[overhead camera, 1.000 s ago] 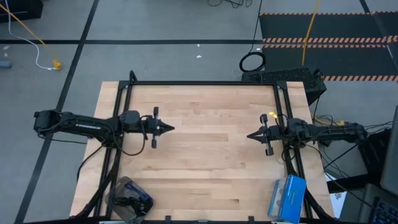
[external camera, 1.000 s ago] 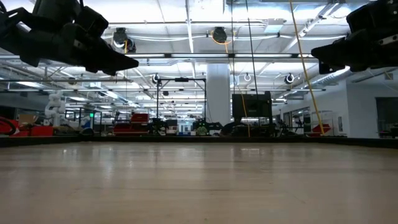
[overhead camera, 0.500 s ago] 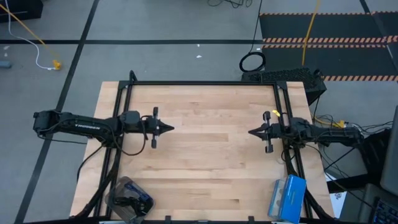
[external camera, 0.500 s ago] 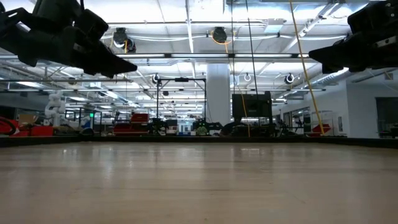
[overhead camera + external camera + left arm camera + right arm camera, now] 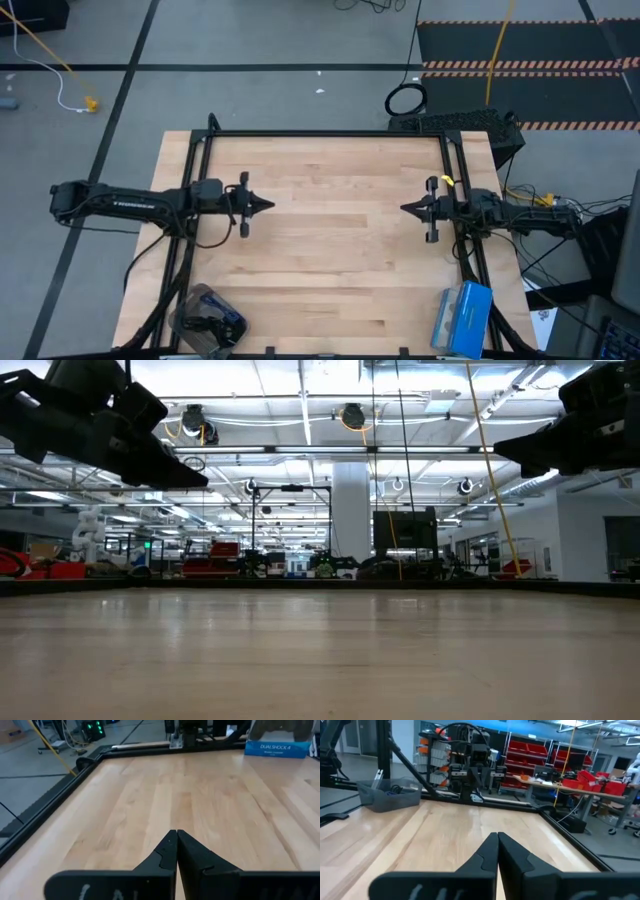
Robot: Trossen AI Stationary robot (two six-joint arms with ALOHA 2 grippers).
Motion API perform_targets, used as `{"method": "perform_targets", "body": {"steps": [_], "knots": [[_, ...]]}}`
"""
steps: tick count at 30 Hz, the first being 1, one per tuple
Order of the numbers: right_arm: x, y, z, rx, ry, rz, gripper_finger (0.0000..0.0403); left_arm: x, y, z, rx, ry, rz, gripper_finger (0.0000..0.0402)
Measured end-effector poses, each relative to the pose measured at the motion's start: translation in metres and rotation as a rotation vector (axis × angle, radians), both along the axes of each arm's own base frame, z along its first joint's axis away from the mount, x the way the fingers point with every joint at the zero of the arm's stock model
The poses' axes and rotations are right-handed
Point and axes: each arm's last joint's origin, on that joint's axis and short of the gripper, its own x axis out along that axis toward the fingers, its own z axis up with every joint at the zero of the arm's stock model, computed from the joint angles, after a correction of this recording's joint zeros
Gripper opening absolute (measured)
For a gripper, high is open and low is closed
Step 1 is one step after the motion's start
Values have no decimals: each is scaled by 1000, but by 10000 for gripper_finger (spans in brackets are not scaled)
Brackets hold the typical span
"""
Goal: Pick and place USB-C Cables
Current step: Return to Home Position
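Left pincer [image 5: 265, 204], right pincer [image 5: 406, 208] together; right wrist view shows bin [image 5: 385, 801], likely cables [image 5: 396, 789] inside.

Overhead, table-level and two wrist cameras share the table [image 5: 330, 240].

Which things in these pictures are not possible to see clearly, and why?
USB-C cables: high view, too small to count in the bin; right wrist view, its wall covers most.
Blue box: left wrist view, the top edge cuts it.
Left claw and right claw: low view, their arms are cut by the edges.
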Motion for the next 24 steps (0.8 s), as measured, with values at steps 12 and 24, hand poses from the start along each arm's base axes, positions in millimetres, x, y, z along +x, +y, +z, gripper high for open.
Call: {"method": "perform_targets", "body": {"steps": [12,24], "knots": [[0,0,0,2,1,-2,0,-25,0,-32,14,-108,18,10],[0,0,0,2,0,-2,0,-29,-2,-26,-3,-153,10,4]]}}
